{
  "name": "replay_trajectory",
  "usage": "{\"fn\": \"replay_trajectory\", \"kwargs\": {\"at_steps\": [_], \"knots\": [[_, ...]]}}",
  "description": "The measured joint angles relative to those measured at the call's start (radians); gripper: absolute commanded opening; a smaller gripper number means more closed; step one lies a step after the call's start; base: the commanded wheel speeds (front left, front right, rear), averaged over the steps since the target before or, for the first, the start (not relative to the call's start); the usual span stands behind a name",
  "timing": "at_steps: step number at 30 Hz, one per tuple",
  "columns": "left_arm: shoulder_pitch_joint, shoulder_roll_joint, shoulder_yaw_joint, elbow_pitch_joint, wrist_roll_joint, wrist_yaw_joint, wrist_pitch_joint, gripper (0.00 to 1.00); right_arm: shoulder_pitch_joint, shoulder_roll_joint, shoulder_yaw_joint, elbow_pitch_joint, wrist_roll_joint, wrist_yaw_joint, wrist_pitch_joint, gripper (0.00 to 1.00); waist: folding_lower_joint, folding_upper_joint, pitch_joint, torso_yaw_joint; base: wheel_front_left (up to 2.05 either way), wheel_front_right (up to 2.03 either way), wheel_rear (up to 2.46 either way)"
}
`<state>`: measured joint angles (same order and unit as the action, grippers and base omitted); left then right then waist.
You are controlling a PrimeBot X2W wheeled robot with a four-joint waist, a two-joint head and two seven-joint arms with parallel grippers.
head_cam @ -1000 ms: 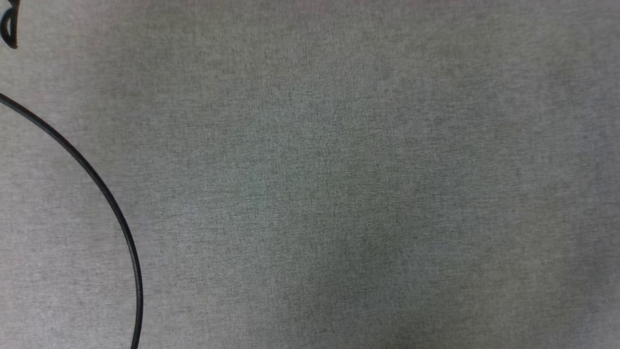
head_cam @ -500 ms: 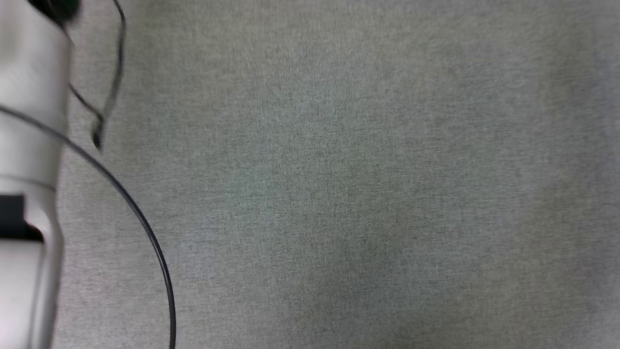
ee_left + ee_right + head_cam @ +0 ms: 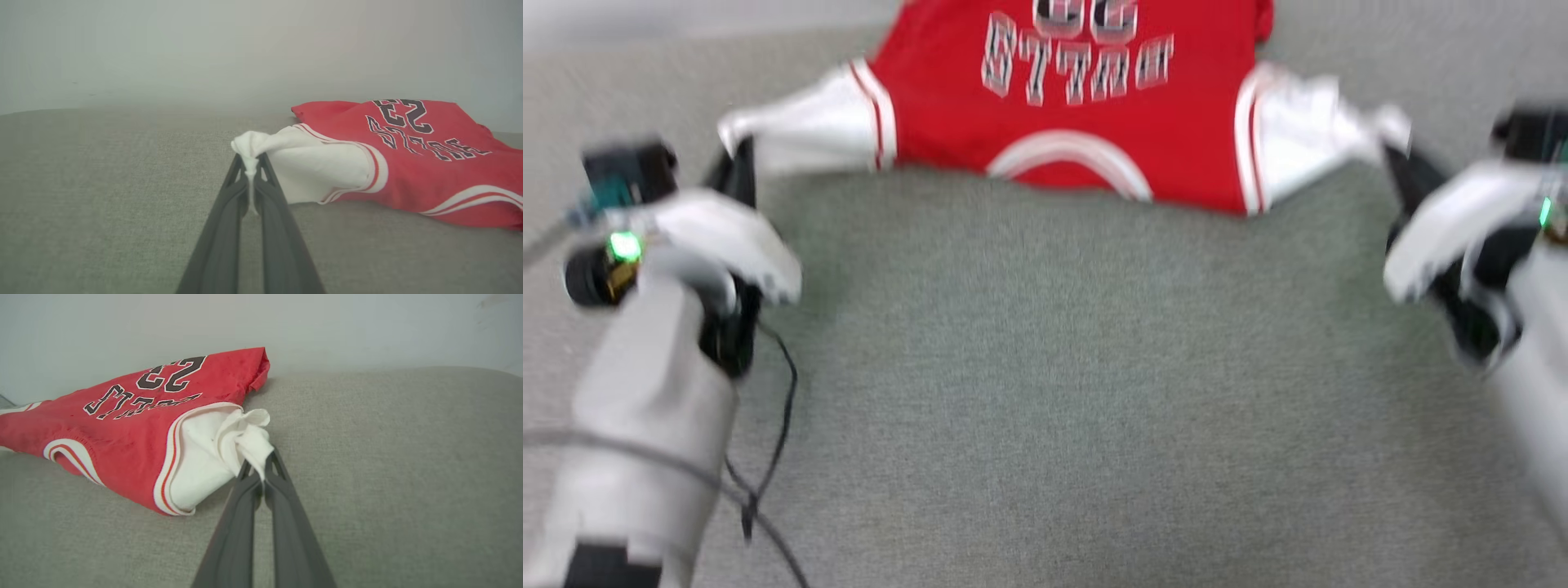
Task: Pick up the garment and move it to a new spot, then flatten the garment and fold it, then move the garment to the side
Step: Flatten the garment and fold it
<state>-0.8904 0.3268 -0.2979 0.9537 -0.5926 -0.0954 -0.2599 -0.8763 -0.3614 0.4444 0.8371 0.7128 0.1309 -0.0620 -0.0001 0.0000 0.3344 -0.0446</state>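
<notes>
- Your left gripper [image 3: 737, 162] is shut tight on the tip of one white sleeve [image 3: 800, 131], low over the grey worktop [image 3: 1045, 392].
- The garment [image 3: 1078, 122] lies print-up at the far side, drawn taut between both arms. You look ready to flatten it.
- Your right gripper [image 3: 1403, 167] pinches the other sleeve [image 3: 1307, 131].
- A second ago the head view showed bare worktop and a cable [image 3: 786, 400]. The camera swung, and the shirt moved too.

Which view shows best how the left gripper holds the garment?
The left wrist view: sharp and close, the left gripper is shut on the bunched white sleeve end of the garment. The head view is blurred there. The right wrist view shows the other sleeve, pinched by the right gripper.
</notes>
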Motion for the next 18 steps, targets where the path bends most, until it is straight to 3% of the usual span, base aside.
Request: {"fn": "replay_trajectory", "kwargs": {"at_steps": [7,8,15,16,18], "knots": [[0.337,0.024,0.056,-0.232,0.027,0.062,0.000,0.00,0.262,-0.039,0.022,-0.100,0.049,0.000,-0.045,0.00,-0.0002,0.0000,-0.127,0.001,0.00,0.00,0.00],[0.480,0.042,0.074,-0.345,0.031,0.098,0.000,0.00,0.366,-0.050,0.007,-0.148,0.046,0.000,-0.058,0.00,-0.0002,0.0000,-0.174,-0.001,0.00,0.00,0.00],[0.837,0.080,0.116,-0.669,-0.007,0.218,0.066,0.00,0.632,-0.070,-0.095,-0.278,-0.012,0.000,-0.030,0.00,-0.0003,0.0000,-0.266,-0.004,0.00,0.00,0.00],[0.973,0.093,0.126,-0.815,-0.018,0.272,0.120,0.00,0.757,-0.068,-0.180,-0.348,-0.049,0.000,0.011,0.00,-0.0003,0.0000,-0.294,0.000,0.00,0.00,0.00],[1.049,0.107,0.130,-0.905,-0.020,0.307,0.161,0.00,0.842,-0.059,-0.242,-0.404,-0.086,0.001,0.049,0.00,-0.0003,0.0000,-0.305,0.008,0.00,0.00,0.00]]}}
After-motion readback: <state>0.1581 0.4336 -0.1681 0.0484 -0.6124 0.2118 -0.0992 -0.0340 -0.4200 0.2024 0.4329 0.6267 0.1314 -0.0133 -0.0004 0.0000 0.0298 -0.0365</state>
